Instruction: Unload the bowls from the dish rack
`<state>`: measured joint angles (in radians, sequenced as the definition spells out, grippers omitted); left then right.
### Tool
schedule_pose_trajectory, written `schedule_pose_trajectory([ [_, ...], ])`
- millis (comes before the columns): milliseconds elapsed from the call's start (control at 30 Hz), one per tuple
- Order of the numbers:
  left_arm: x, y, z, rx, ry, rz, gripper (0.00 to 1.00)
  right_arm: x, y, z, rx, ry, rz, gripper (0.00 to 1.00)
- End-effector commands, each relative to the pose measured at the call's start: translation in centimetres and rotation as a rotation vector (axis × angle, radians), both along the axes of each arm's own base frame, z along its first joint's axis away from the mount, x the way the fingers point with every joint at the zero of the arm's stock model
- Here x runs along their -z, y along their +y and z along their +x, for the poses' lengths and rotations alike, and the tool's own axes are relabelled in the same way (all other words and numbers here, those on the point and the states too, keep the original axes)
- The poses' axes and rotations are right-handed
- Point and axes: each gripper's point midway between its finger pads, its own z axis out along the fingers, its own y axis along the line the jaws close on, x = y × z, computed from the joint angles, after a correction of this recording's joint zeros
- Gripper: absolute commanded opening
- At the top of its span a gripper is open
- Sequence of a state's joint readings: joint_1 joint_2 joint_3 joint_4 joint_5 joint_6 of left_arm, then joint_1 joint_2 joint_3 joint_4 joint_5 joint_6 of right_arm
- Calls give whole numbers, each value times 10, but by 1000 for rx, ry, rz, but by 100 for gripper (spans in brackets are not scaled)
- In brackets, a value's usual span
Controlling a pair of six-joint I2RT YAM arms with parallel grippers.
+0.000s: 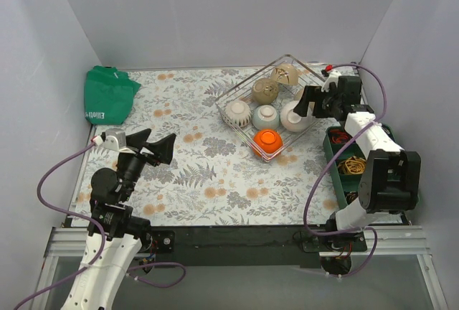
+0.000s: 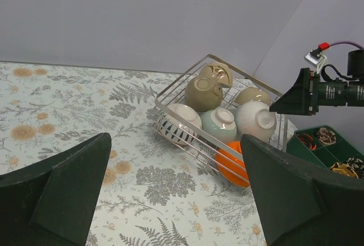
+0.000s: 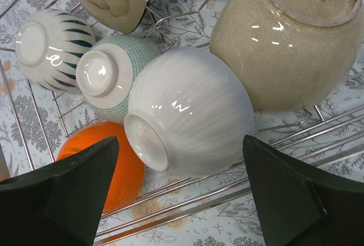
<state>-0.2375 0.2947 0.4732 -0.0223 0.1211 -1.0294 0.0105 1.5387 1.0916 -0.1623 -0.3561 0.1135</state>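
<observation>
At the far right of the floral surface (image 1: pixel 215 181), the wire dish rack (image 1: pixel 251 77) holds every bowl I can see. They sit mouth-down with feet up, leaning on one another as if left to drain, so I'd judge the unloading barely begun. The right arm comes up from the near right edge with its elbow bent, the forearm reaching far and leftward. This puts its pincer (image 1: pixel 303 105) over the rack's right side, fingers spread wide and empty, lined up on the ribbed white bowl (image 3: pixel 187 109) but apparently not touching it. That bowl lies between the speckled beige bowl (image 3: pixel 284 46) and the mint green bowl (image 3: pixel 108 81), with the orange bowl (image 3: pixel 114 177) tucked against it. The left arm stands well apart at the near left, raised, its pincer (image 1: pixel 159 146) also wide and empty, pointing toward the rack
</observation>
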Motion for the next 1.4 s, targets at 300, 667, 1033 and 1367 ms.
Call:
schedule_pose_trajectory([
  [300,2,-20,-4,112,-5,50,98,0,-13,24,-126,32,-4,99],
  [667,9,-35,-1,196,9,86,98,36,1,17,-240,149,83,99],
  [1033,20,-35,7,187,49,99,98,35,19,2,-289,191,167,97],
  [1367,20,-31,9,161,49,97,98,43,25,2,-219,204,22,98],
])
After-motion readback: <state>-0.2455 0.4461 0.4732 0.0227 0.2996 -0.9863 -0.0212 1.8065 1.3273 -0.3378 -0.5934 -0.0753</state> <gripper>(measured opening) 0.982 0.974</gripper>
